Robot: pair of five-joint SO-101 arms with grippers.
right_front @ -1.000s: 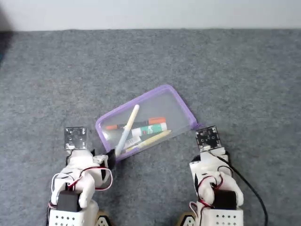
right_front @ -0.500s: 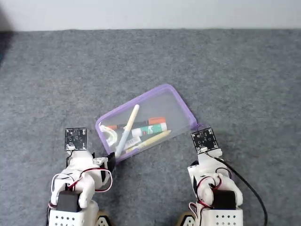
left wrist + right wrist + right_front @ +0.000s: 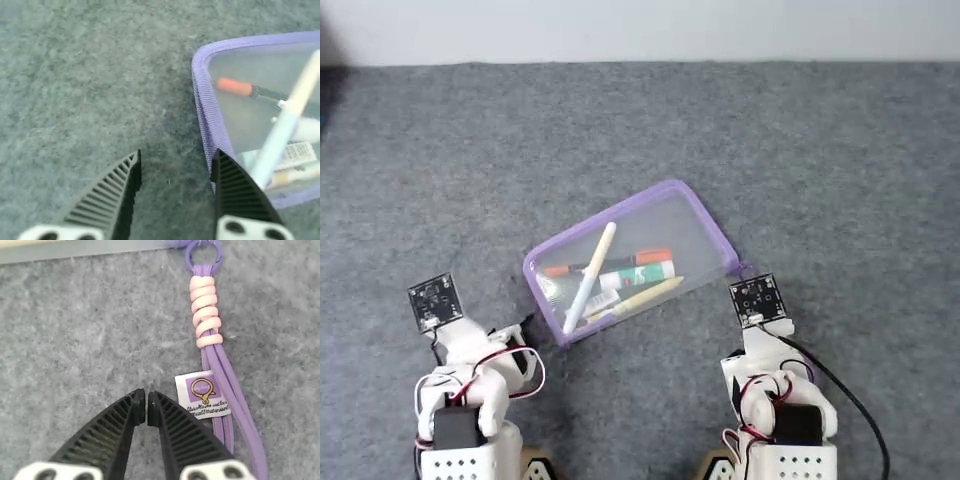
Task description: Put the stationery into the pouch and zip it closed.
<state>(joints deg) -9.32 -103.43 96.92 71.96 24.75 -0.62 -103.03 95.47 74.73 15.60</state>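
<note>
A clear pouch [image 3: 630, 260] with a purple zip edge lies slanted at the table's middle. Inside it rest several pens and a glue stick [image 3: 635, 274]; the pouch [image 3: 255, 105] corner shows close in the left wrist view. My left gripper [image 3: 175, 175] stands open over bare carpet beside that corner, holding nothing. The left arm [image 3: 470, 370] sits at the front left. My right gripper [image 3: 146, 407] is shut with nothing in it, next to the pouch's pink and purple zip cord [image 3: 207, 335]. The right arm [image 3: 775, 390] sits at the front right.
Grey carpet [image 3: 640, 130] covers the whole table up to a pale wall at the back. A small white tag [image 3: 202, 395] hangs on the zip cord close to my right gripper.
The left arm has swung left and back, away from the pouch's corner. The right arm shifted slightly and stays by the zip cord.
</note>
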